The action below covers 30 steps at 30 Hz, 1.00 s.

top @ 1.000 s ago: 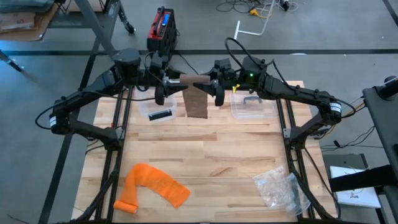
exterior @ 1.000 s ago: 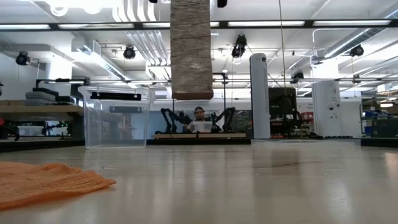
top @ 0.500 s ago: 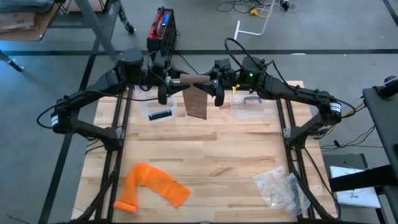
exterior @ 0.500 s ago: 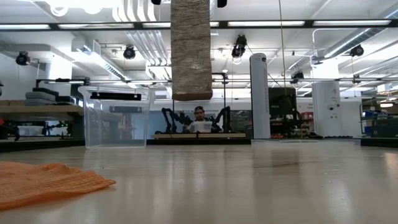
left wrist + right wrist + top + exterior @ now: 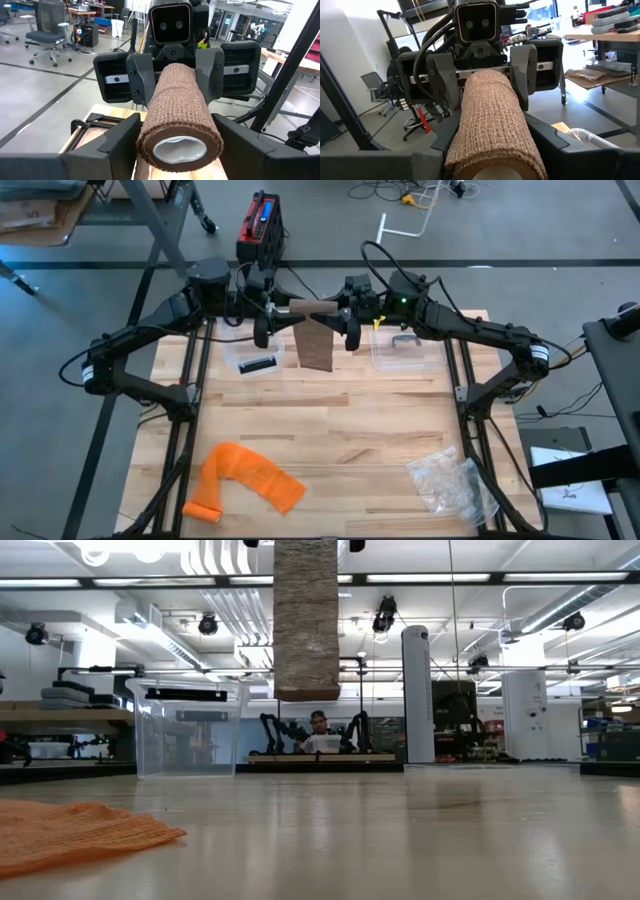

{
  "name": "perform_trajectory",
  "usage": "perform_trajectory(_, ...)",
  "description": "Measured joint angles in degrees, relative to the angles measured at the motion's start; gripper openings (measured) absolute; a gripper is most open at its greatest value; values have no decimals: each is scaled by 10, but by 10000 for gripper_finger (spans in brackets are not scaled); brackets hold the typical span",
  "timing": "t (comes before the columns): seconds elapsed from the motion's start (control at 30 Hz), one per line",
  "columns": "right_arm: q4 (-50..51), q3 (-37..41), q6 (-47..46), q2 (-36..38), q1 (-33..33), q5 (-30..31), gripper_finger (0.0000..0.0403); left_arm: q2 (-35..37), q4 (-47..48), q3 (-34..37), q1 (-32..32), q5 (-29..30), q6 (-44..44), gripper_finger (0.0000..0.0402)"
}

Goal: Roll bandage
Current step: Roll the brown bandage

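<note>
Brown woven bandage roll (image 5: 312,307), long axis spanning level between left gripper (image 5: 262,313) and right gripper (image 5: 350,317), each clamped on one end, tail hanging down.

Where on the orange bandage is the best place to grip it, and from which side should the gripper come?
Probably the rolled end of the orange bandage, near the table's front left corner, taken from above with the fingers across the roll. It is the thickest part; the rest lies flat and loose, giving little to pinch.

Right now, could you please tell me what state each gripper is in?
Left gripper: closed on one end of the brown bandage roll, above the table's far edge.
Right gripper: closed on the roll's other end.
</note>
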<state>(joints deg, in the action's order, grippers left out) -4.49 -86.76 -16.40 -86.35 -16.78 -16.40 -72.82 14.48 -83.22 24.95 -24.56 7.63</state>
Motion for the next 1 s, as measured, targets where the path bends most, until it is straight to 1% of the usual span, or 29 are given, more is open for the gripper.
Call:
perform_trajectory(0.17, 0, 0, 0, 0, 0, 0, 158, 2, 0, 0, 0, 0, -16, 227)
perform_trajectory(0.33, 0, 0, 0, 0, 0, 0, 158, 2, -3, 0, 0, 0, -16, 237)
perform_trajectory(0.7, 0, 0, 6, 0, 0, 0, 155, -5, -41, 0, 0, 0, -31, 260)
perform_trajectory(0.83, 0, 0, 7, 0, 0, 0, 154, -15, -44, 1, 0, 0, -34, 254)
perform_trajectory(1.0, -4, 0, 19, 0, 0, 0, 152, -16, -43, 1, 0, 0, -36, 234)
